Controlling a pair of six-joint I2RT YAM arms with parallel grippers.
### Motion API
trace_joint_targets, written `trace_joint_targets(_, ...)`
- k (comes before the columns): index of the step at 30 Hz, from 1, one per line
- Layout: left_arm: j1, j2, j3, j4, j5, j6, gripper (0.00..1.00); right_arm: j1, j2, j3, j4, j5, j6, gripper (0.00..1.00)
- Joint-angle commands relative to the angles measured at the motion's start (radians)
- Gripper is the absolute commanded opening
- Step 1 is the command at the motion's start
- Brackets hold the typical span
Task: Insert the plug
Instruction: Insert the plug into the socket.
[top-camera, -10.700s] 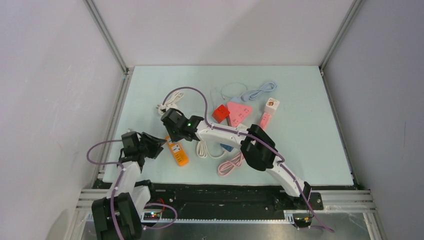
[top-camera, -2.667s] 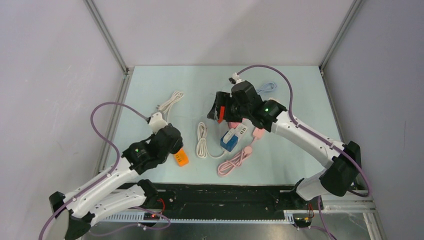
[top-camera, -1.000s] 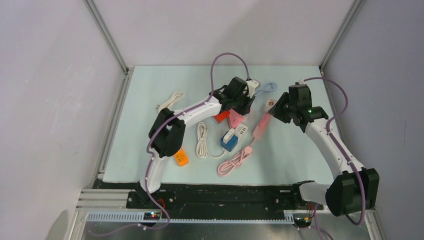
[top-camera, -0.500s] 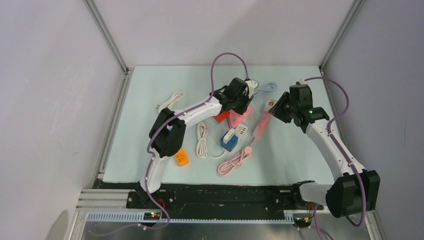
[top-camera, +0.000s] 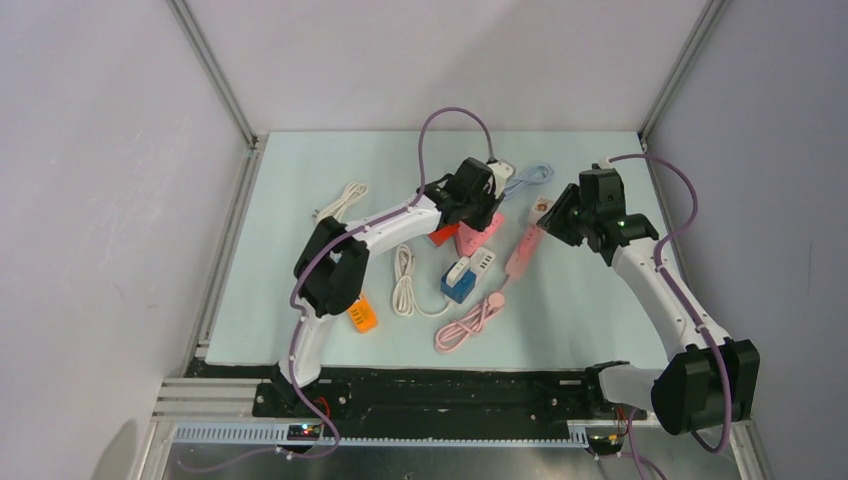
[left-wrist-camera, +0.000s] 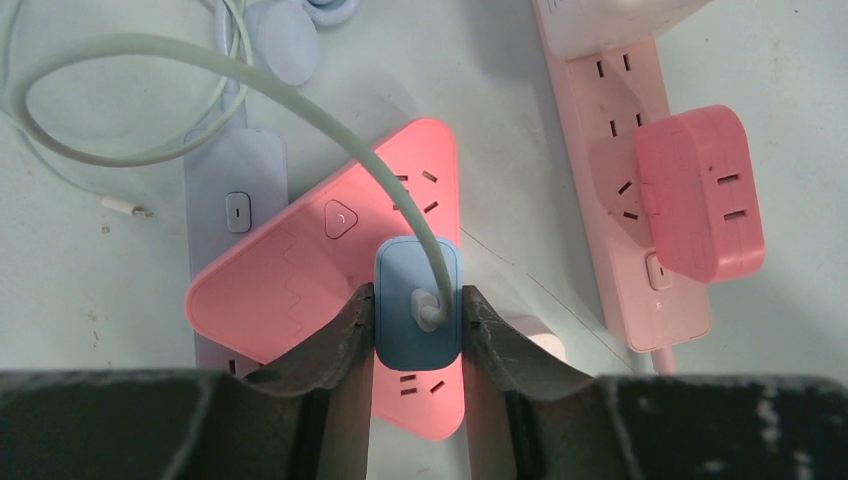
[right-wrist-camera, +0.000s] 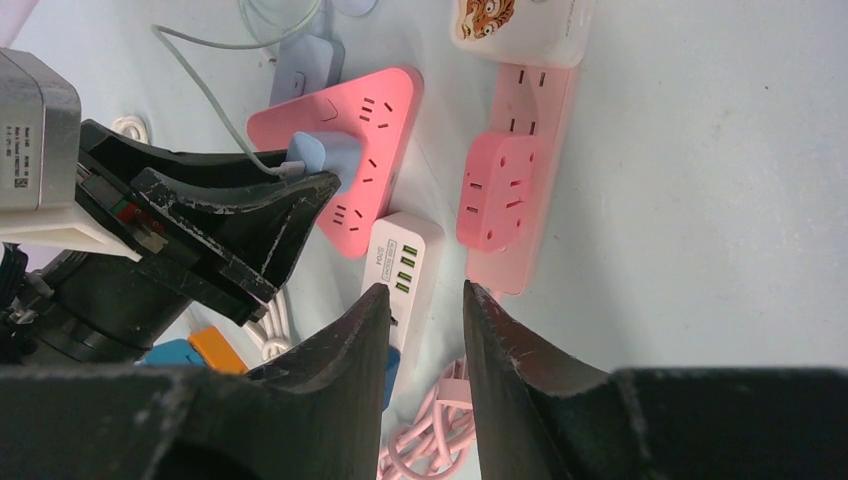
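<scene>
My left gripper (left-wrist-camera: 418, 300) is shut on a light blue plug (left-wrist-camera: 417, 318) with a pale green cable (left-wrist-camera: 200, 55). The plug sits on the face of a pink triangular power strip (left-wrist-camera: 300, 290), which also shows in the right wrist view (right-wrist-camera: 375, 140) and partly in the top view (top-camera: 478, 238). In the top view the left gripper (top-camera: 484, 208) is over that strip. My right gripper (right-wrist-camera: 425, 290) is open and empty, held above the mat right of the strip, by the long pink strip (top-camera: 522, 250).
A long pink power strip (left-wrist-camera: 640, 250) with a pink adapter (left-wrist-camera: 700, 190) lies right of the triangle. A white USB charger (right-wrist-camera: 405, 255), a blue block (top-camera: 458, 286), pink coiled cable (top-camera: 470, 322), white cable (top-camera: 403, 282), orange adapter (top-camera: 361, 316) and red block (top-camera: 440, 234) lie nearby.
Over the last second almost nothing moved; both arms hold their poses. Earlier, the left arm reached from the near left across to the pink strip, and the right arm swung off to the right.
</scene>
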Motion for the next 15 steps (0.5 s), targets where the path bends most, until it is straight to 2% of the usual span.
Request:
trace_joint_targets(1,0.008,-0.034,-0.041,-0.053,-0.034,-0.017,0.0,-0.005,0.009,0.005,0.016,-0.006,-0.003,0.37)
trace_joint_targets(7,0.008,-0.024,-0.042,-0.054,-0.055,-0.011,0.0,-0.005,0.01,-0.004,0.023,-0.013,-0.002,0.38)
trace_joint_targets(15,0.005,-0.041,-0.044,-0.096,-0.125,0.071,0.0,-0.005,0.016,-0.007,0.028,-0.012,-0.004,0.38)
